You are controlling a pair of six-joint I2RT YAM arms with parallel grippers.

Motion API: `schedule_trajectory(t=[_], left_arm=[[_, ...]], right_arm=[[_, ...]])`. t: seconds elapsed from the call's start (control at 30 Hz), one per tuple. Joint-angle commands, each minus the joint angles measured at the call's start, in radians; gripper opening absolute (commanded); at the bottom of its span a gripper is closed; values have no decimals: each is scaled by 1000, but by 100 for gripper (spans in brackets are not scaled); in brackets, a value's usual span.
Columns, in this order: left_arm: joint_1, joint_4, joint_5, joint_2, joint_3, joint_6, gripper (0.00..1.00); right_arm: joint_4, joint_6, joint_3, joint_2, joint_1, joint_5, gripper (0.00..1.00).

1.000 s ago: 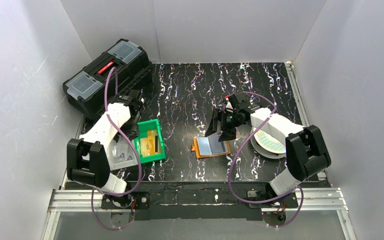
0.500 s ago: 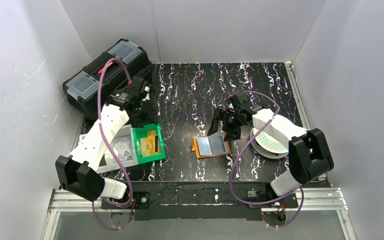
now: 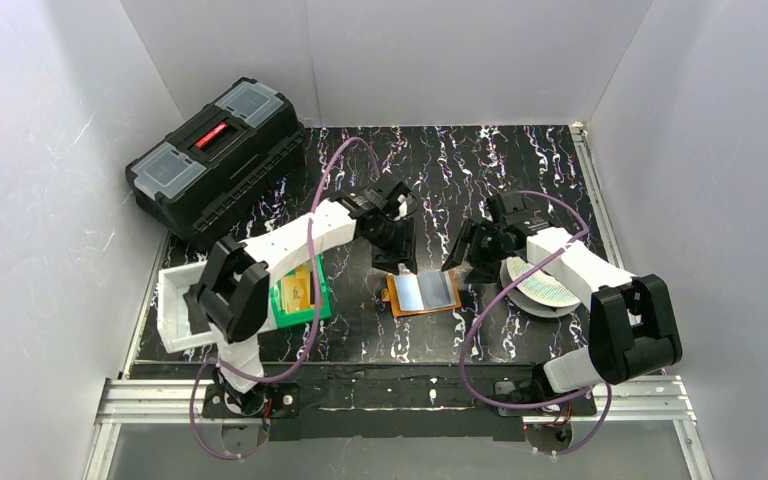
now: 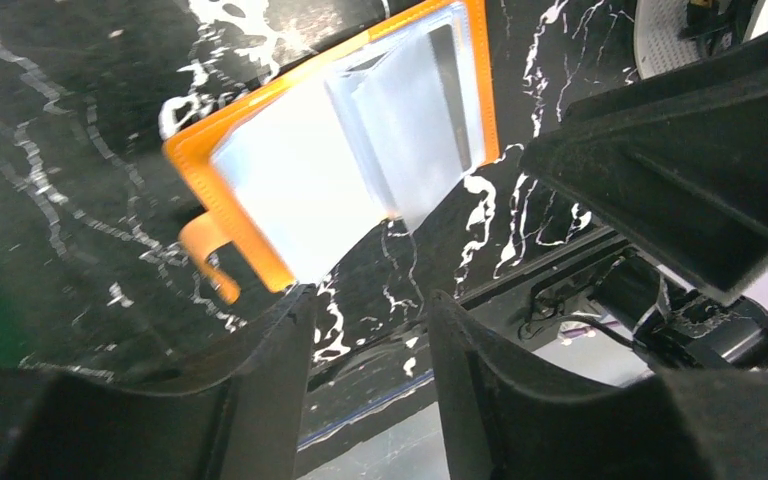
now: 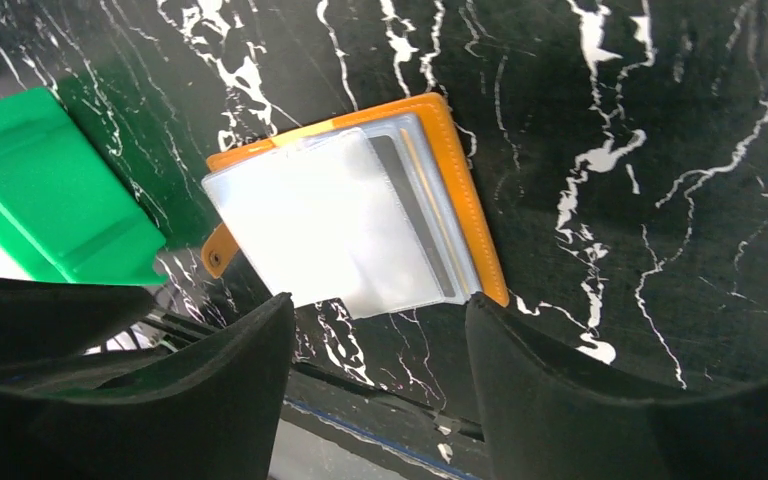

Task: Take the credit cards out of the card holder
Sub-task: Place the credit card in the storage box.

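The card holder lies open on the black marbled table, orange with silvery-clear pockets facing up. A dark credit card edge shows through its pockets. A gold credit card lies in the green bin. My left gripper hovers over the holder's left edge, open, with nothing between its fingers. My right gripper hangs just past the holder's right edge, open and empty too.
The green bin stands left of the holder, with a white tray beside it. A black toolbox sits at the back left. A round white patterned disc lies under the right arm.
My left arm has swung from the green bin rightward to the card holder. The right gripper has backed off to the right of the holder, and its jaws have narrowed a little.
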Motion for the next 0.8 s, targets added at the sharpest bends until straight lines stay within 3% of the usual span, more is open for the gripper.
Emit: schedule_trajectory(t=[0.0, 0.2, 0.77], left_arm=[[-6, 105, 98, 35, 30, -48, 41], [-7, 141, 120, 110, 28, -46, 37], [-7, 267, 195, 221, -33, -76, 35]], right_arm=[[18, 7, -26, -22, -20, -12, 66], [34, 0, -29, 10, -21, -41, 60], [51, -13, -32, 57, -19, -49, 59]])
